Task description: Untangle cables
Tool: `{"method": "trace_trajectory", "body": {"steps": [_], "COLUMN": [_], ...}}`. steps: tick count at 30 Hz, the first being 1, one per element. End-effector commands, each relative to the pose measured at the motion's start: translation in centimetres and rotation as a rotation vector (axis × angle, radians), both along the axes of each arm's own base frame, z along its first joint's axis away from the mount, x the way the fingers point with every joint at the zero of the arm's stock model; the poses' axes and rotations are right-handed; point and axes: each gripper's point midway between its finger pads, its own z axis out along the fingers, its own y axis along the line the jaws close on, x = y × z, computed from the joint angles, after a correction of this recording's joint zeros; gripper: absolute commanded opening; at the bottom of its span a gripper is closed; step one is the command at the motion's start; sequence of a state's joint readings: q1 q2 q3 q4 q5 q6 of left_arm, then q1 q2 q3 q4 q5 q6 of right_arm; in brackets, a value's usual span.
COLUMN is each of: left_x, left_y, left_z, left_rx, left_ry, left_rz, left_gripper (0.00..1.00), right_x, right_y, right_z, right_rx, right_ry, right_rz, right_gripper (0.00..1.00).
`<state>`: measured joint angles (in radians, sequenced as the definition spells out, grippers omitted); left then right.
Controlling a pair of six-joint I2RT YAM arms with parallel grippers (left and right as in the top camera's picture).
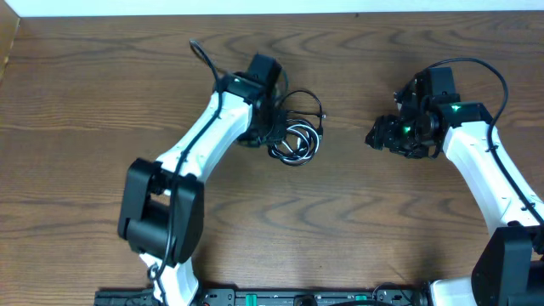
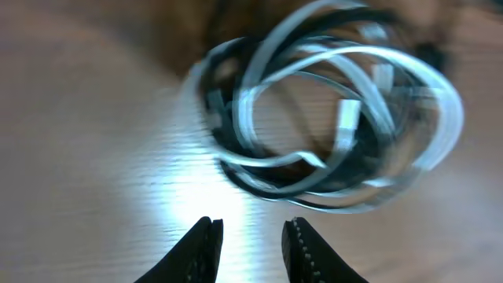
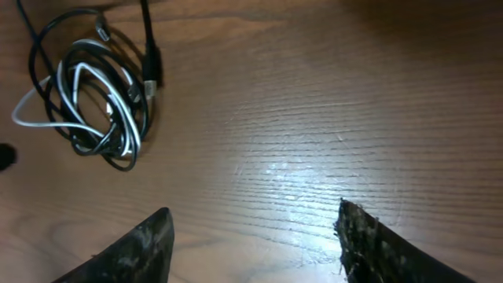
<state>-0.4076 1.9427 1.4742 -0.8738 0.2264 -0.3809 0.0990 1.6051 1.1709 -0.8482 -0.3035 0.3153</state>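
Observation:
A tangled bundle of black and white cables [image 1: 296, 136] lies on the wooden table near the middle. It shows blurred and close in the left wrist view [image 2: 330, 118] and at the upper left of the right wrist view [image 3: 94, 94]. My left gripper [image 1: 270, 127] hovers at the bundle's left edge, open and empty, its fingertips [image 2: 251, 232] just short of the coils. My right gripper [image 1: 384, 136] is open and empty over bare table, well to the right of the bundle; its fingers [image 3: 255, 220] are spread wide.
The wooden table [image 1: 357, 229] ends at a white wall along the far edge. A loose black cable loop [image 1: 299, 102] extends from the bundle toward the back. The left arm's own cable [image 1: 202, 55] arcs behind it.

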Motion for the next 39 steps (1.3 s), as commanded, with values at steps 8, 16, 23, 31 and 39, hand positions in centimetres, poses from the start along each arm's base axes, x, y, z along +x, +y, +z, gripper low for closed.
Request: {"method": "trace_trajectory", "body": {"steps": [8,16,23,31,39], "left_x": [1.0,0.0,-0.9,-1.8,-1.7], "left_y": [0.8,-0.4,-1.7,-3.3,-2.7], "left_z": [-2.6,-4.4,-4.1,-4.0,-5.9], "left_rx": [0.053,0.000,-0.077,-0.105,-0.014], "left_ry": [0.034,0.127,0.182,0.207,0.221], "left_rz": [0.205,0.217,0.207,0.175,0.318], "left_gripper": [0.26,0.26,0.27,0.31,0.32], "right_x": [0.5,0.1,0.0,0.0,-0.2], "right_y": [-1.1,-1.5,-1.4,-1.4,-1.3], "right_z": [0.4,0.2,0.2,0.2,0.1], "right_rx": [-0.065,-0.085,-0.086,-0.085,-0.087], "right_ry": [-0.024,-0.011,-0.008,-0.007,-0.001], "right_rz": [-0.022,-0.020,-0.019,-0.018,-0.013], "right_gripper": [0.67,0.68,0.68,0.69,0.69]}}
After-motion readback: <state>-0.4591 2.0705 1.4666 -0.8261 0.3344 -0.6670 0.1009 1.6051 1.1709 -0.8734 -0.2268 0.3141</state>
